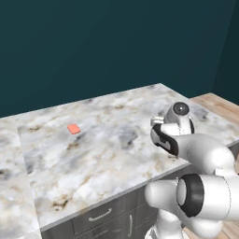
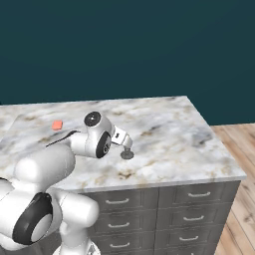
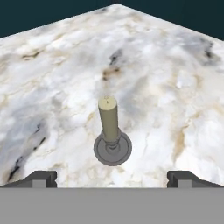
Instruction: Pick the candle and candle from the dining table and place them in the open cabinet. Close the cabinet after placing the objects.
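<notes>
The gripper [image 3: 112, 177] hangs released just above the worktop [image 3: 175, 78], its jaws spread wide to either side of the grey-based candle [image 3: 110, 127], which stands upright on the marble near the front edge, lined up for a grasp around its stem.

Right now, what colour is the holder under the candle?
Grey metal holder, cream candle; clearest in the hand view.

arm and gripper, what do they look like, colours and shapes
The arm is glossy white, built of rounded tubular segments with dark grey to black rings and round caps at the joints. The gripper has two small dark grey, blocky finger tips. No cables or markings are visible.
</notes>
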Controlling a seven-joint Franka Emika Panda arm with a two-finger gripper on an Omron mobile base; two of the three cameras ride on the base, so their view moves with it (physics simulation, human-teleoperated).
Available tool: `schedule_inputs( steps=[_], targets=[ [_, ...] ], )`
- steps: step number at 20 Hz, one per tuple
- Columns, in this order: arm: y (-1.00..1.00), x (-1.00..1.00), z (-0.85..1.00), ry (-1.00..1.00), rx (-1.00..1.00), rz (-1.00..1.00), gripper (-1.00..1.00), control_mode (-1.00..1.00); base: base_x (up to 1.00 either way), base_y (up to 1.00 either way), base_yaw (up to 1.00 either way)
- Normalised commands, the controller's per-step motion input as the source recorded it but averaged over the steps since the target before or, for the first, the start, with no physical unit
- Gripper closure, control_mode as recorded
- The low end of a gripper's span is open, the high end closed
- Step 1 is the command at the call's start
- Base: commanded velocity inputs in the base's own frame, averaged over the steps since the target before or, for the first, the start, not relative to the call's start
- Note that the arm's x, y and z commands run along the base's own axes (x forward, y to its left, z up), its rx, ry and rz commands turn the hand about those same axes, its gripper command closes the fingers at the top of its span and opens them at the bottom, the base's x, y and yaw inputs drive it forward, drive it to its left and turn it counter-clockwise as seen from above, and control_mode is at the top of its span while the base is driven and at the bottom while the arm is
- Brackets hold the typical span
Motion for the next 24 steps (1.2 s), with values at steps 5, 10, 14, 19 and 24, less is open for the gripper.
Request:
schedule_inputs(
  steps=[5,10,14,19,24],
  targets=[
    [0.00,0.29,-0.11,0.00,0.00,0.00,-1.00,-1.00,0.00,0.00,0.00],
    [0.00,0.14,-0.16,0.00,0.00,0.00,-1.00,-1.00,0.00,0.00,0.00],
    [-0.15,0.08,-0.10,0.00,0.00,0.00,-1.00,-1.00,0.00,0.00,0.00],
    [-0.20,0.04,-0.09,0.00,0.00,0.00,-1.00,-1.00,0.00,0.00,0.00],
    [-0.02,0.01,0.00,0.00,0.00,0.00,-1.00,-1.00,0.00,0.00,0.00]
  ],
)
